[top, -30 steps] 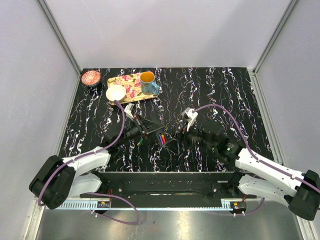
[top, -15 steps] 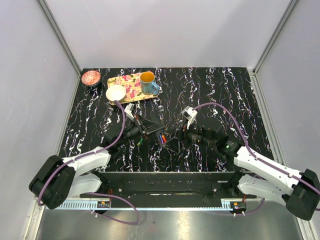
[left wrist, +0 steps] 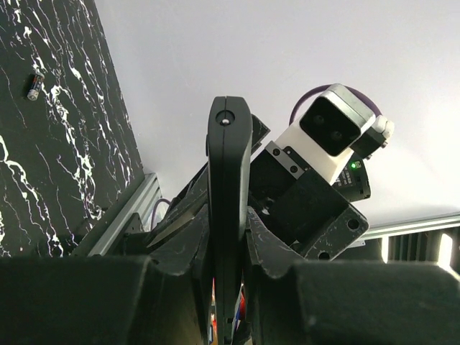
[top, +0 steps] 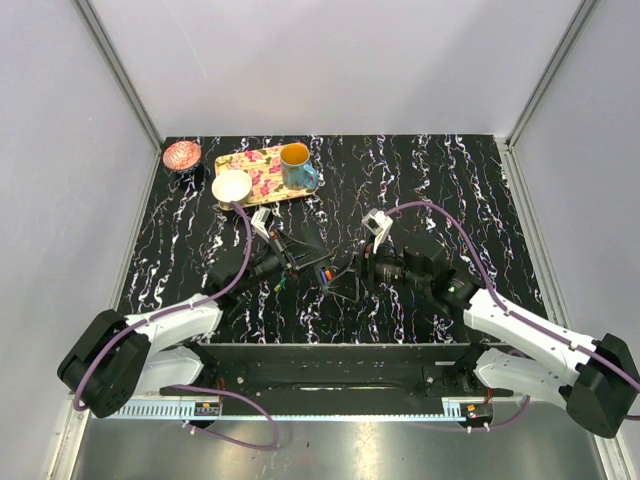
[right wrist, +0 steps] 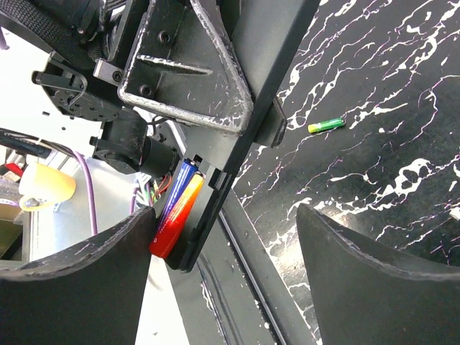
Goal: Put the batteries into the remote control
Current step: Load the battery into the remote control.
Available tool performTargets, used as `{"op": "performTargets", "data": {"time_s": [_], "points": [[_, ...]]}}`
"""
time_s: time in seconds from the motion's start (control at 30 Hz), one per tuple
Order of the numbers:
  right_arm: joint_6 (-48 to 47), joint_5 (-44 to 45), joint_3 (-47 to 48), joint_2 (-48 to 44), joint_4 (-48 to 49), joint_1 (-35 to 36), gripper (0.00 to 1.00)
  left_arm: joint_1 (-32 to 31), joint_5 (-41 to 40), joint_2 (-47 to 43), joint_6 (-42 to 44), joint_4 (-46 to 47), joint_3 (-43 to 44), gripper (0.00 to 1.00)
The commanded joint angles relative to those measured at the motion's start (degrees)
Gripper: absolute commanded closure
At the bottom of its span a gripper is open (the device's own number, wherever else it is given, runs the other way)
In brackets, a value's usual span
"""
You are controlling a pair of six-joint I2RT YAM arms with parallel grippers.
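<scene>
Bright, even light from overhead, hardly any shadows on the table [top: 420, 180]. White walls [left wrist: 287, 57] look a bit blown out, and the right gripper fingers [right wrist: 72, 287] are soft up close.

Batteries [right wrist: 175, 210] sit in the remote control [right wrist: 275, 61], two batteries [right wrist: 326, 126] on the table [right wrist: 388, 165].
</scene>
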Motion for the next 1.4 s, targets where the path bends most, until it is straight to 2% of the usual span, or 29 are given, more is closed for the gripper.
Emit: {"op": "performTargets", "data": {"time_s": [0.0, 0.53, 0.8, 1.0, 1.17, 1.37], "points": [[0.81, 4.06, 1.79, 1.15, 3.51, -2.4, 0.19, -1.81, 3.95, -0.47, -3.27, 8.47, 1.28, 1.0], [4.06, 0.72, -0.58, 2.47, 6.67, -3.9, 0.3, -2.07, 3.68, -0.47, -4.59, 11.1, 1.28, 1.0], [7.92, -6.48, -2.95, 4.14, 11.95, -3.99, 0.3, -1.98, 1.93, 0.84, -6.7, 16.2, 0.67, 1.0], [9.16, -8.95, -4.44, 4.67, 13.09, -3.99, 0.38, -1.98, 1.4, 0.85, -6.7, 16.38, 0.84, 1.0], [8.9, -9.22, -4.45, 4.49, 11.87, -3.99, 0.51, -1.9, 1.22, 0.76, -6.53, 16.47, 1.28, 1.0], [8.72, -10.27, -3.57, 5.46, 9.5, -3.99, 0.62, -1.9, 1.05, -0.29, -5.56, 15.06, 1.63, 1.0]]}}
